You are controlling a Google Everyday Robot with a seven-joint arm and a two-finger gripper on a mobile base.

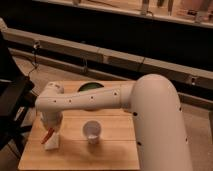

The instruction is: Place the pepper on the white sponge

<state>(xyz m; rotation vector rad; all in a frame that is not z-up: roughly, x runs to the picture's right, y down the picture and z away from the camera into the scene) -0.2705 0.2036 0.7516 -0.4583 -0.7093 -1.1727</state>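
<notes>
The white sponge point(52, 143) lies on the left part of the wooden table point(110, 150). A thin red-orange pepper point(47, 135) rests against the sponge's upper left edge, slanting down to the left. My gripper point(48, 128) hangs from the white arm point(85, 99) right above the pepper and the sponge, at the pepper's upper end.
A white paper cup point(92, 132) stands in the middle of the table, right of the sponge. A dark green bowl point(90, 88) sits at the table's far edge, partly behind the arm. A black chair point(10, 100) stands at the left. A railing runs behind.
</notes>
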